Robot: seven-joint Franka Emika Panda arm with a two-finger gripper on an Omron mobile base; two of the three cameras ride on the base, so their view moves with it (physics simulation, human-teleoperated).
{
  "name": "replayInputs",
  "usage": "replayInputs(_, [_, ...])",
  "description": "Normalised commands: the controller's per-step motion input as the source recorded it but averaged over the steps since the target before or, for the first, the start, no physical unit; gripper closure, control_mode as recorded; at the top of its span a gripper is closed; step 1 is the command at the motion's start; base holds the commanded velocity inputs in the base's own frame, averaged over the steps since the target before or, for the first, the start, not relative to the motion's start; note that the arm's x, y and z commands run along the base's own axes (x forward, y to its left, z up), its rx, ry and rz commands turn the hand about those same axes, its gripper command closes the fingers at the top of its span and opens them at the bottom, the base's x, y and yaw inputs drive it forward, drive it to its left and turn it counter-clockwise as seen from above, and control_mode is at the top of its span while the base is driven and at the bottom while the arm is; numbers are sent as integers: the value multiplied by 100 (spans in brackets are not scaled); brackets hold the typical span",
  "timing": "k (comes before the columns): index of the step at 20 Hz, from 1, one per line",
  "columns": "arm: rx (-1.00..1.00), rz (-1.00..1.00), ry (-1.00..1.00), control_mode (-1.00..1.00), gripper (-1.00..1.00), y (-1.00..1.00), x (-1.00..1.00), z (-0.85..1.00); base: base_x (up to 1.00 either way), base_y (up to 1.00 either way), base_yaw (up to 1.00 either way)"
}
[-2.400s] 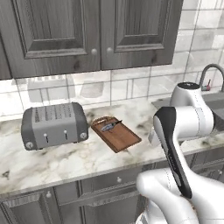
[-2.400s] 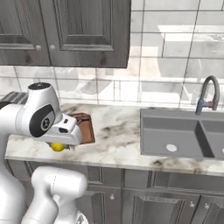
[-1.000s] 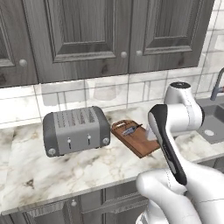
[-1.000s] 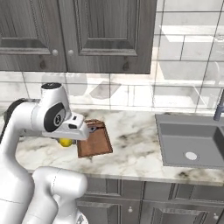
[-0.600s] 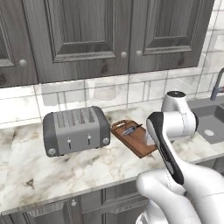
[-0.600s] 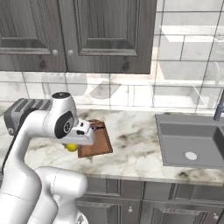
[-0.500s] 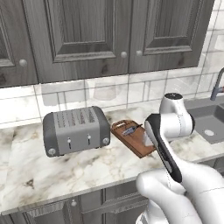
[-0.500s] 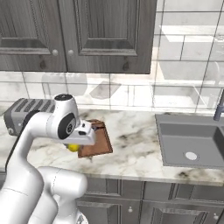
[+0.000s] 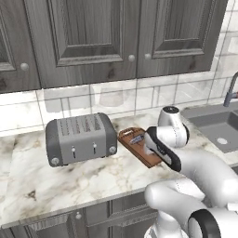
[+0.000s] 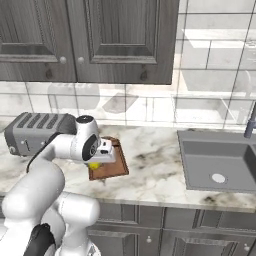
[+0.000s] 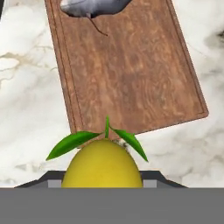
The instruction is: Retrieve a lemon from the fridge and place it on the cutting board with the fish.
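Observation:
My gripper (image 10: 96, 161) is shut on the lemon (image 11: 103, 164), a bright yellow fruit with green leaves at its stem, also seen as a yellow spot under the hand (image 10: 93, 165). It hangs just above the near end of the cutting board (image 11: 131, 74), a reddish-brown wooden board with a darker rim on the marble counter (image 9: 135, 151) (image 10: 112, 169). The fish (image 11: 94, 6), slim and grey-silver, lies at the board's far end (image 9: 135, 139). The fridge is out of view.
A grey toaster (image 9: 81, 137) (image 10: 35, 131) stands left of the board. To the right lies a grey sink (image 10: 220, 160) with a faucet (image 10: 251, 120). Dark panelled cabinets (image 9: 93, 42) hang above the counter.
The base drove sideways early on, shifting the whole scene. In the last second the arm has stretched forward and down, carrying the lemon over the board's near end.

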Motion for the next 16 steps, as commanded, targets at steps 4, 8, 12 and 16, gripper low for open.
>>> replayInputs(4, [0, 9, 0, -100, 100, 0, 96, -26, 0, 0, 0])
replayInputs(8, [0, 9, 0, -100, 100, 0, 83, -16, 0, 0, 0])
replayInputs(12, [0, 8, 0, -100, 100, 0, 51, -23, 0, 0, 0])
replayInputs(16, [0, 6, 0, -100, 100, 0, 34, -27, 0, 0, 0])
